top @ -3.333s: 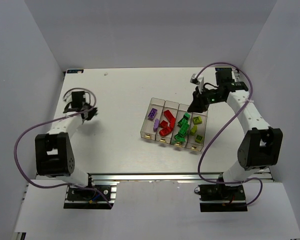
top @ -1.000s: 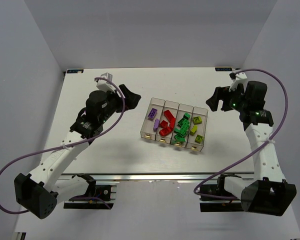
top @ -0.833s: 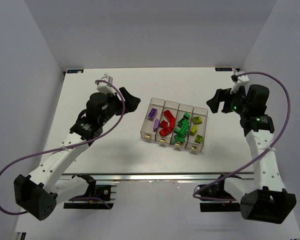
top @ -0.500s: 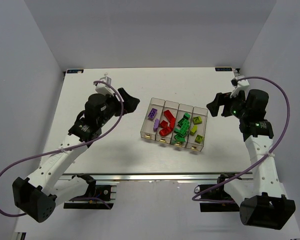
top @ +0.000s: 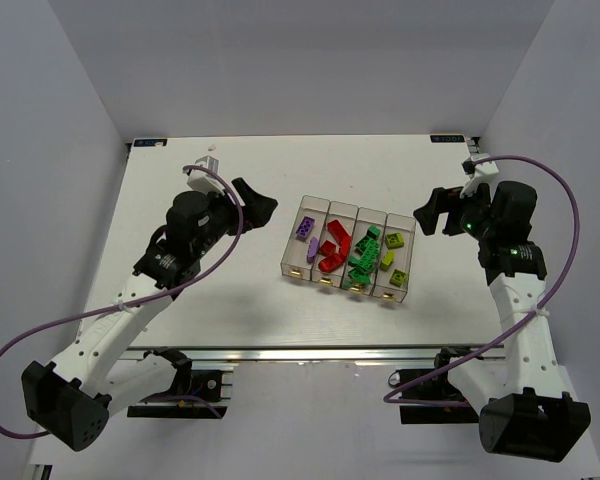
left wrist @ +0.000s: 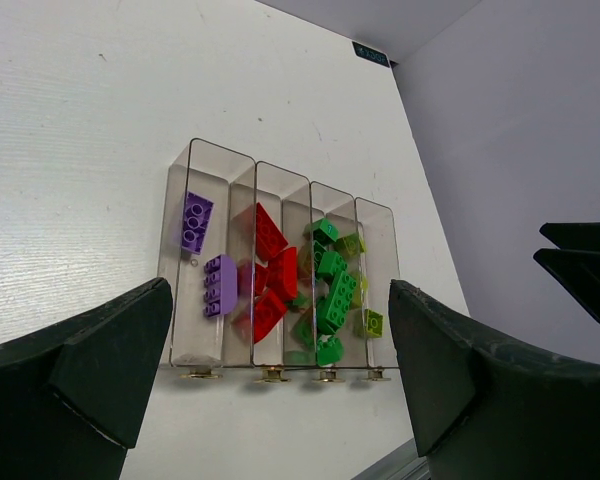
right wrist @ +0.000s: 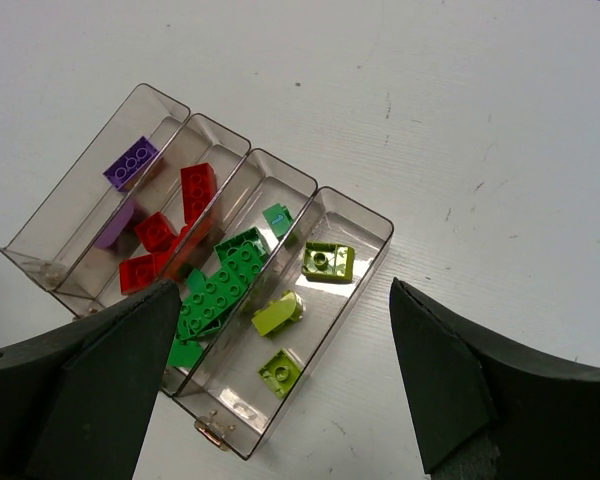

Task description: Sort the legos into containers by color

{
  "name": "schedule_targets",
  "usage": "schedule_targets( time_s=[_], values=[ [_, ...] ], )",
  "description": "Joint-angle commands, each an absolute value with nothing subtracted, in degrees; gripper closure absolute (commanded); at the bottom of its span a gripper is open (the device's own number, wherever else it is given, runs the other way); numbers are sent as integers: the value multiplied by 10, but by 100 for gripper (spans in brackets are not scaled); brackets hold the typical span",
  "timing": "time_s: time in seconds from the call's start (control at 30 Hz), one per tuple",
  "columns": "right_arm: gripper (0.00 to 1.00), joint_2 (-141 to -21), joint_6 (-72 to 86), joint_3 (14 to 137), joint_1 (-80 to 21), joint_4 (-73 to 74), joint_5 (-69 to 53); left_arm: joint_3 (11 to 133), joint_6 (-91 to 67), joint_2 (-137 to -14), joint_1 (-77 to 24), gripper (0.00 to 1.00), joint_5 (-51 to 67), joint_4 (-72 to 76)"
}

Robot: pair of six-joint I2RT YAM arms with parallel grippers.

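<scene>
Four joined clear containers [top: 296,262] sit mid-table and hold the legos sorted by colour: purple [top: 306,228], red [top: 333,250], dark green [top: 365,258] and yellow-green [top: 393,255]. My left gripper [top: 255,205] hovers open, left of the row, with nothing between its fingers. My right gripper [top: 430,212] hovers open to the right of the row, also with nothing in it. The left wrist view looks down on the containers [left wrist: 190,345] between its gripper's [left wrist: 280,288] wide jaws. In the right wrist view the gripper [right wrist: 285,285] frames three yellow-green legos [right wrist: 328,260] and the green legos [right wrist: 220,285].
White walls close in the table on three sides. An aluminium rail [top: 310,353] runs along the near edge by the arm bases. Small labels sit at the far corners [top: 148,142]. My right gripper's fingers [left wrist: 580,265] show at the right edge of the left wrist view.
The left arm has unfolded from the far left and come up beside the bins. The right gripper has drawn back from over the bins. In the last second both only drifted slightly.
</scene>
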State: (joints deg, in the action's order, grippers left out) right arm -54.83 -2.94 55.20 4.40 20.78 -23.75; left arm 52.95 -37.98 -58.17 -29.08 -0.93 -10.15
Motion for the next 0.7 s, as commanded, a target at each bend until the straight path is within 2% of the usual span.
schedule_targets(
  time_s=[0.0,0.6,0.67],
  values=[
    [11,-542,-28,548,46,183,-232,527,-381,-568,-289,2,-12,-97],
    [11,-541,-25,539,45,183,-230,535,-365,-585,-288,2,-7,-81],
    [11,-538,-18,529,46,162,-202,534,-361,-587,-288,2,-8,-80]
  ],
)
